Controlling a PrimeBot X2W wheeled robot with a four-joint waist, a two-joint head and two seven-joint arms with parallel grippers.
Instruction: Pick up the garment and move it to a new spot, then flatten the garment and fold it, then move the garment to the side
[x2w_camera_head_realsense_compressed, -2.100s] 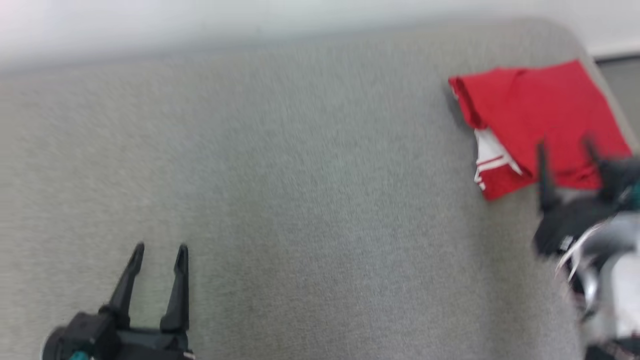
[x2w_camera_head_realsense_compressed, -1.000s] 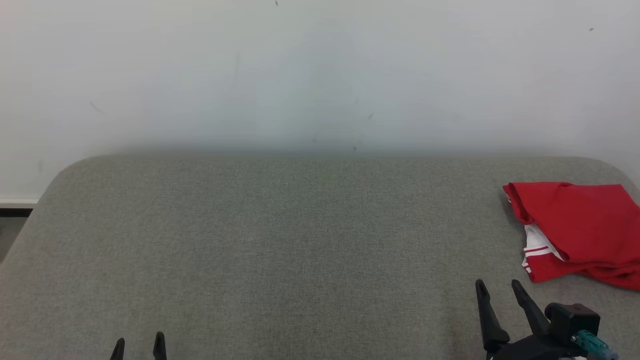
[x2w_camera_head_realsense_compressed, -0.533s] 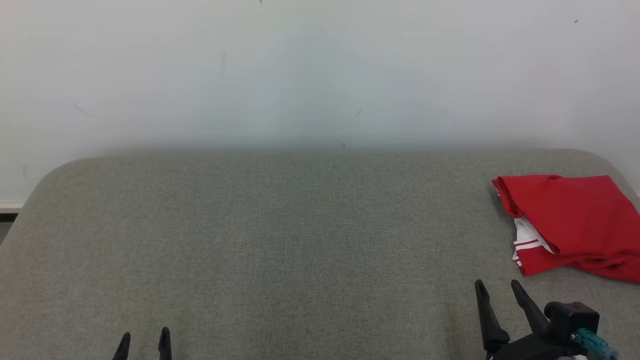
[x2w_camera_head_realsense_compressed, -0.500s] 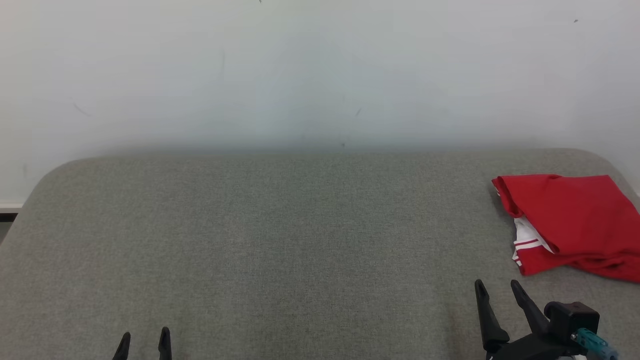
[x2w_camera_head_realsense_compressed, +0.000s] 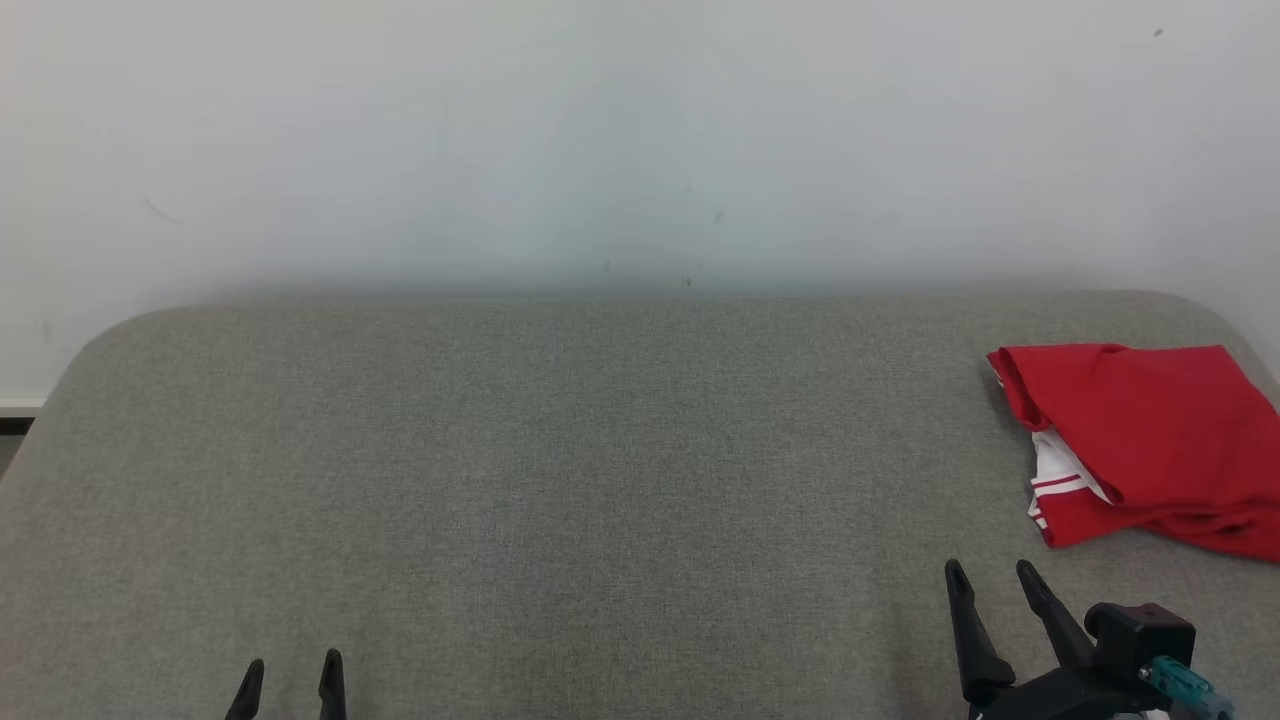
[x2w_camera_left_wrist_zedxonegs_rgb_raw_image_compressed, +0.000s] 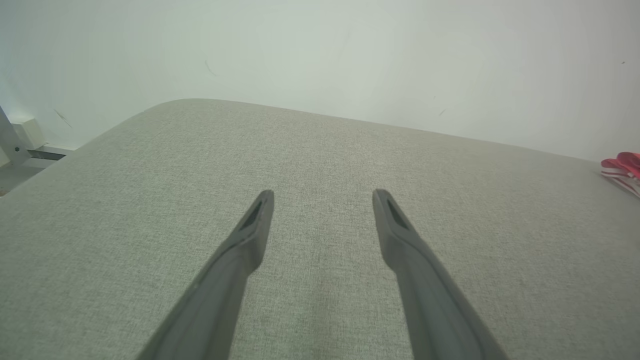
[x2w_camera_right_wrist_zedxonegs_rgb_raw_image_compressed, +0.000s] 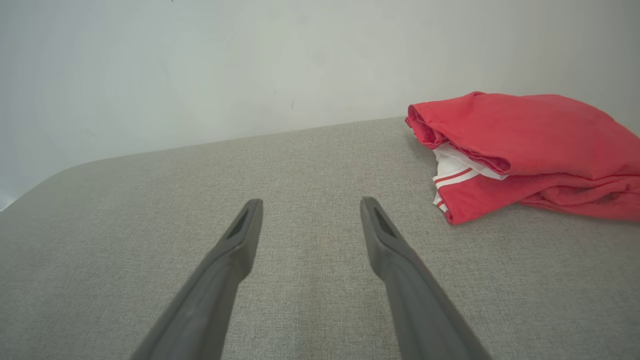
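A folded red garment (x2w_camera_head_realsense_compressed: 1150, 440) with white striped trim lies at the far right of the grey upholstered surface (x2w_camera_head_realsense_compressed: 560, 470). In the right wrist view the garment (x2w_camera_right_wrist_zedxonegs_rgb_raw_image_compressed: 525, 150) sits ahead and to the right of my fingers. My right gripper (x2w_camera_head_realsense_compressed: 990, 578) stands open near the front edge, just below and left of the garment, holding nothing; in its wrist view the gripper (x2w_camera_right_wrist_zedxonegs_rgb_raw_image_compressed: 310, 205) shows its jaws spread apart. My left gripper (x2w_camera_head_realsense_compressed: 290, 668) is open at the lower left, far from the garment, and the left wrist gripper (x2w_camera_left_wrist_zedxonegs_rgb_raw_image_compressed: 322, 196) is empty, with a red edge of the garment (x2w_camera_left_wrist_zedxonegs_rgb_raw_image_compressed: 622, 167) at far right.
A pale wall (x2w_camera_head_realsense_compressed: 640, 140) rises right behind the surface. The surface's rounded corners fall off at the left (x2w_camera_head_realsense_compressed: 80, 350) and right. A strip of floor and baseboard (x2w_camera_left_wrist_zedxonegs_rgb_raw_image_compressed: 30, 160) shows past the left edge.
The camera has tilted up and swung since the oldest frame, bringing the wall into view. My right gripper has drawn back from over the garment to the front edge. The garment lies still.
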